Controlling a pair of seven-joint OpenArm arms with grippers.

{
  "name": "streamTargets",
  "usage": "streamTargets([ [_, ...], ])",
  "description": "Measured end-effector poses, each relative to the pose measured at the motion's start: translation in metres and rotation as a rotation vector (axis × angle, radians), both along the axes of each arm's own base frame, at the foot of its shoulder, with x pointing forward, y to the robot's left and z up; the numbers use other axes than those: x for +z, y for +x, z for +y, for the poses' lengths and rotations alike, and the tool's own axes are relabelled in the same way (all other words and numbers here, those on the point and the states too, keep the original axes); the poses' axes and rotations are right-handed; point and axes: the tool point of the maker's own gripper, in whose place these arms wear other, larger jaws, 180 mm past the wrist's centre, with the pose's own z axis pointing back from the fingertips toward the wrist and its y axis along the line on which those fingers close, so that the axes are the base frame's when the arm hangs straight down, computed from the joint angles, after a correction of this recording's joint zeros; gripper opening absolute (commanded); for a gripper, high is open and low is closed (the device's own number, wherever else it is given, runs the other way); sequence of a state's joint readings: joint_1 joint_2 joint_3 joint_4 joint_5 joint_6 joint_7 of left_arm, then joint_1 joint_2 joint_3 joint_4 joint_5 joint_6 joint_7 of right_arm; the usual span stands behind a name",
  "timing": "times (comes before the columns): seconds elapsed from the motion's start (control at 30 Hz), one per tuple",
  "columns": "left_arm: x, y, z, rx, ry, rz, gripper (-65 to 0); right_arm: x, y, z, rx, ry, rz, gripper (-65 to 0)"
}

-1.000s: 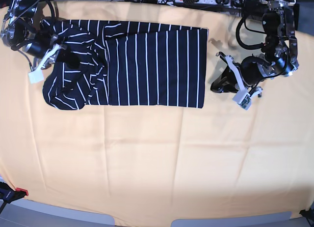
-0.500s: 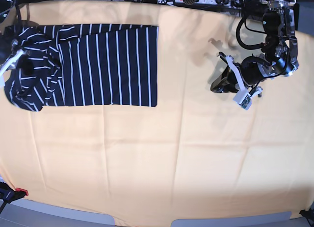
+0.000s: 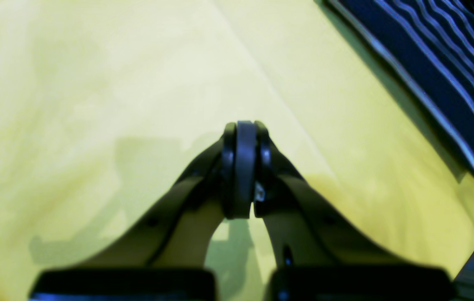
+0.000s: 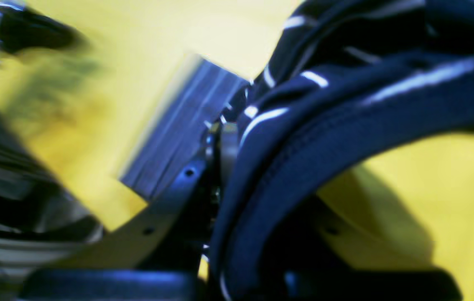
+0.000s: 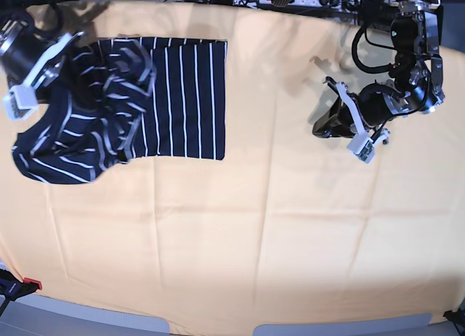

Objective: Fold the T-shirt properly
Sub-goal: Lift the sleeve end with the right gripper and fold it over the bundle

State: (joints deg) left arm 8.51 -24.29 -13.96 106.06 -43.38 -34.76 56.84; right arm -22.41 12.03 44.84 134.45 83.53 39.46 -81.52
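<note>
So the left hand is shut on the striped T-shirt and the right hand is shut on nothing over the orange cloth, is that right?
Swapped. The right hand is the one shut on the T-shirt; the right wrist view shows dark striped fabric bunched over its fingers. The left hand is shut on nothing over the orange cloth, as the left wrist view shows.

Honestly the right wrist view is a smeary mess: the T-shirt (image 4: 345,108) fills it up close, and the cloth covers the right pincer (image 4: 220,167) so you can't see its tips meet. Everything on that view's left side is blurred by motion. In the left wrist view only a corner of the shirt shows, cut off by the top and right edges. In the base view the bunched part hides the sleeves and collar.
</note>
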Motion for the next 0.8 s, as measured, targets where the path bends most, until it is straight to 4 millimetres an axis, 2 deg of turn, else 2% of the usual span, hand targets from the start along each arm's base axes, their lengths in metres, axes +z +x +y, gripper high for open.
streamTargets([
  [0.1, -0.001, -0.001, 0.001, -0.001, 0.002, 0.004, -65.0, -0.005, 0.001, 0.03, 0.052, 0.09, 0.01, -65.0],
  [0.17, 0.0, -0.001, 0.0, -0.002, 0.001, 0.006, -65.0, -0.008, 0.0, 0.056, 0.115, 0.143, 0.02, -65.0],
  [0.3, 0.004, -0.001, -0.004, -0.008, -0.038, 0.005, -65.0, -0.015, 0.013, 0.099, 0.19, 0.161, 0.014, -65.0],
  [0.5, 0.002, -0.003, -0.004, -0.013, -0.032, 0.018, -65.0, -0.059, 0.037, 0.137, 0.232, 0.169, 0.111, -64.1],
  [0.53, 0.002, -0.004, -0.004, -0.014, -0.029, 0.02, -65.0, -0.067, 0.04, 0.144, 0.249, 0.169, 0.133, -56.5],
  [0.6, 0.001, -0.004, -0.002, -0.015, -0.022, 0.022, -65.0, -0.078, 0.04, 0.165, 0.315, 0.201, 0.178, -33.9],
  [0.63, 0.001, -0.004, 0.0, -0.016, -0.016, 0.022, -65.0, -0.081, 0.036, 0.177, 0.358, 0.209, 0.196, -24.6],
  [0.67, 0.002, -0.004, 0.001, -0.017, -0.011, 0.021, -65.0, -0.079, 0.03, 0.189, 0.41, 0.227, 0.205, -19.2],
  [0.8, 0.002, -0.004, 0.004, -0.019, -0.001, 0.022, -65.0, -0.041, -0.002, 0.241, 0.666, 0.37, 0.185, -18.3],
])
